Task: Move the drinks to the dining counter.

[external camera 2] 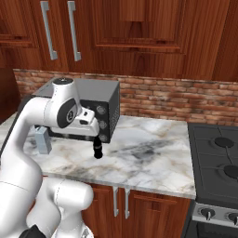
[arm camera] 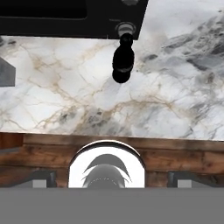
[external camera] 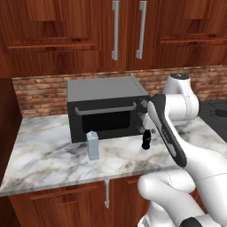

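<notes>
Jaws wide, nothing held; gripper (arm camera: 106,186) low at frame bottom in the hand view, finger tips well apart at either side. Bottle (arm camera: 123,59) straight ahead and up-frame from there, upper centre of the hand view, across a stretch of bare marble, so well apart, not touching. Stands upright on the counter (external camera: 48,146), long axis vertical, neck up, just in front of the microwave (external camera: 106,108) lower right corner by the knobs. Seen at centre right in the left base view (external camera: 146,138), left of centre in the right base view (external camera 2: 97,149). Carton (external camera: 92,145) upright too, left of the bottle, well apart from it, near the microwave door. Likely next: reach forward and down onto the bottle, with the microwave close behind. Brick wall and red wood cabinets above; stove (external camera 2: 216,160) at right of the right base view.
</notes>
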Tool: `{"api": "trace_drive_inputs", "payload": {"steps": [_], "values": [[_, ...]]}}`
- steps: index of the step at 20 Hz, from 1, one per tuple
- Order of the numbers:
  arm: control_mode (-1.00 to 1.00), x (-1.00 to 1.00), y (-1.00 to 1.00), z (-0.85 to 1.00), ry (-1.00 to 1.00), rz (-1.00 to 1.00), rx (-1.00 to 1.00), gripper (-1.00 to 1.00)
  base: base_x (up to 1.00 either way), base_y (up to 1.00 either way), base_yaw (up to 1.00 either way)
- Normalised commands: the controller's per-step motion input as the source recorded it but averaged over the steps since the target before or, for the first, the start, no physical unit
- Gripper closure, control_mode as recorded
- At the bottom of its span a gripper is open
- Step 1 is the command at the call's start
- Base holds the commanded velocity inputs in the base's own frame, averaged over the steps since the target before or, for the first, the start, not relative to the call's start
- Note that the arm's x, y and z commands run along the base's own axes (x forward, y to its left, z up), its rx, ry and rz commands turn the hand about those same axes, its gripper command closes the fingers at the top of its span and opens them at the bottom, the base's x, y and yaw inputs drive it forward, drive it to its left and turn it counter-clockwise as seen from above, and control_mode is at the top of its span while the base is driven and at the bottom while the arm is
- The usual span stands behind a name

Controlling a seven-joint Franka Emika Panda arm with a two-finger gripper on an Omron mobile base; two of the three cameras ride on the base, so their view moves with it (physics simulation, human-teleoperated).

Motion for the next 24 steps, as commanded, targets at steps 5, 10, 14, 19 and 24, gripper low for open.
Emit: {"api": "trace_drive_inputs", "payload": {"steps": [5, 10, 14, 19, 24], "values": [[-1.0, 0.16, -0.13, -0.04, 0.06, 0.0, 0.0, -1.0, 0.0, 0.0, 0.0], [-1.0, 0.21, -0.04, -0.04, 0.02, 0.0, 0.0, -1.0, 0.0, 0.0, 0.0], [-1.0, 0.13, 0.0, -0.17, 0.0, 0.0, 0.0, -1.0, 0.0, 0.0, 0.0], [-1.0, 0.08, 0.0, -0.14, 0.0, 0.0, 0.01, -1.0, 0.0, 0.0, 0.0], [-1.0, 0.06, 0.0, -0.06, 0.0, 0.0, 0.0, -1.0, 0.0, 0.0, 0.0]]}}
